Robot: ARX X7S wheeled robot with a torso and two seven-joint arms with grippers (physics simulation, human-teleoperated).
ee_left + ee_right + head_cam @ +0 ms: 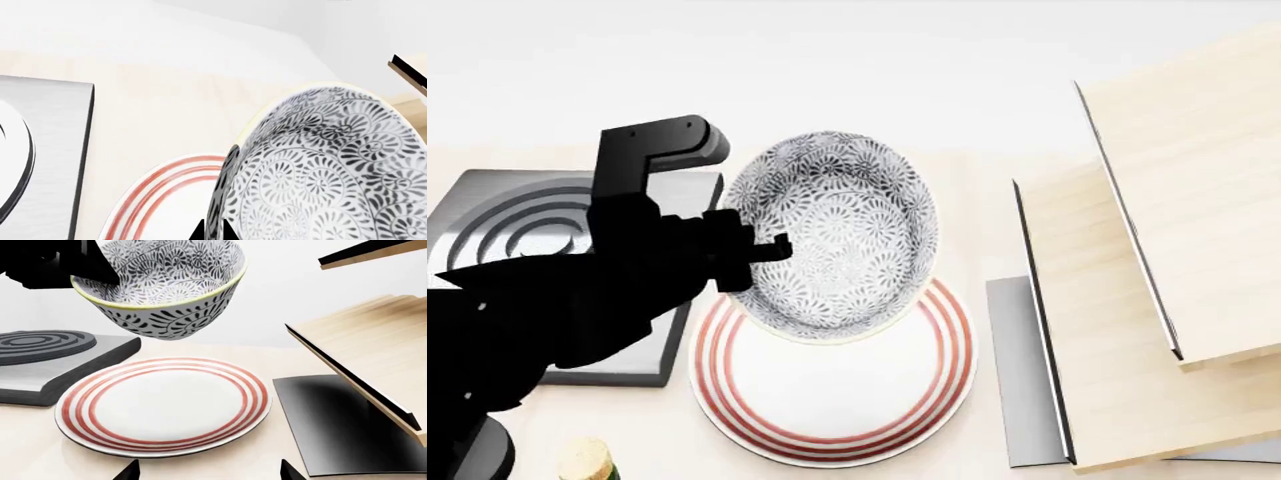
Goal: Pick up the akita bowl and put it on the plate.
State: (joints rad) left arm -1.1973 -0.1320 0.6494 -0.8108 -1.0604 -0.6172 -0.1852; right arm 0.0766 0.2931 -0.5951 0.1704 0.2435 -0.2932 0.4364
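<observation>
The akita bowl [834, 235], white with a dense grey-black floral pattern, hangs in the air above the plate [834, 400], a flat white plate with red rings. My left gripper [747, 250] is shut on the bowl's left rim, which runs between its two black fingertips [197, 232] in the left wrist view. In the right wrist view the akita bowl [163, 290] floats well above the plate [163, 405], not touching it. My right gripper [208, 472] is open near the plate's front edge, nothing between its tips. It is out of the head view.
A dark grey square burner [547, 230] with raised rings sits left of the plate. Light wooden boards [1174, 230] slant up at the right over a grey mat [1021, 380]. A pale round object [585, 462] shows at the bottom left.
</observation>
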